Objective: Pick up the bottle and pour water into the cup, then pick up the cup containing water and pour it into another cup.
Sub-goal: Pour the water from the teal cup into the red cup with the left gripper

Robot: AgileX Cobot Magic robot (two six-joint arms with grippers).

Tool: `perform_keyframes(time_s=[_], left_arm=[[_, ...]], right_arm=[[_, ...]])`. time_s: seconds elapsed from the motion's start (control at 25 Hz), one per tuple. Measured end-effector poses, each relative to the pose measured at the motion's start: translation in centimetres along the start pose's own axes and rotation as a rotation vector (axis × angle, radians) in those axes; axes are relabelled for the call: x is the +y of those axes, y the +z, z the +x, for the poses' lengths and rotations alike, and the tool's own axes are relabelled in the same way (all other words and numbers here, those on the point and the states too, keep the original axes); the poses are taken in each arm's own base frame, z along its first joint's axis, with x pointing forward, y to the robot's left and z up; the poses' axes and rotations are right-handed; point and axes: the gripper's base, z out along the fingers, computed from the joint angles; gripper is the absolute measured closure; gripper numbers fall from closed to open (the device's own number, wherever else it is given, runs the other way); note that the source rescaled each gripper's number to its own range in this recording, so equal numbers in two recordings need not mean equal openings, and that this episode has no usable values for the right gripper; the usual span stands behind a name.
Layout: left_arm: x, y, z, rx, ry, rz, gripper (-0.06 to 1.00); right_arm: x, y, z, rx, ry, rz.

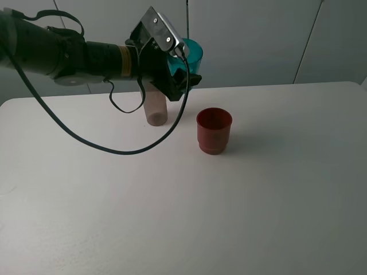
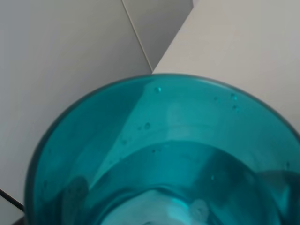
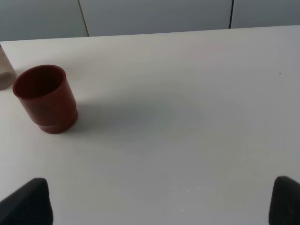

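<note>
1. The left gripper (image 1: 179, 67) is clamped on the teal cup (image 1: 194, 52), holding it off the table (image 1: 269, 206) in the upper middle of the exterior frame.
2. In the left wrist view the teal cup (image 2: 164, 154) fills the picture, with droplets on its inner wall.
3. The bottle (image 1: 155, 109) stands just below the gripper, its top hidden behind it.
4. The red cup (image 1: 214, 130) stands upright right of the bottle, near the frame's centre, below and right of the lifted cup.
5. The right gripper (image 3: 159, 206) has its jaws wide apart and holds nothing; the red cup (image 3: 45, 98) is well apart from it.
</note>
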Motion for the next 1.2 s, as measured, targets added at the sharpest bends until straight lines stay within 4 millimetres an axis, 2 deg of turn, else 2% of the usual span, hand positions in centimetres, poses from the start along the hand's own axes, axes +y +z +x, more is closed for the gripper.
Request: perform_keyframes(time_s=[0.28, 0.64, 0.84, 1.2], left_arm=[[0.4, 2.0, -0.2, 0.020, 0.079, -0.016, 0.90], [0.2, 4.5, 1.0, 0.037, 0.116, 0.004, 0.90], [0.1, 5.1, 1.6, 0.046, 0.150, 0.013, 0.90], [0.2, 5.2, 1.4, 0.064, 0.271, 0.026, 0.90]], right_arm=[[0.0, 0.0, 0.0, 0.000, 0.000, 0.000], [0.0, 0.0, 0.0, 0.000, 0.001, -0.002], [0.0, 0.0, 0.0, 0.000, 0.001, -0.002], [0.0, 0.0, 0.0, 0.000, 0.001, -0.002]])
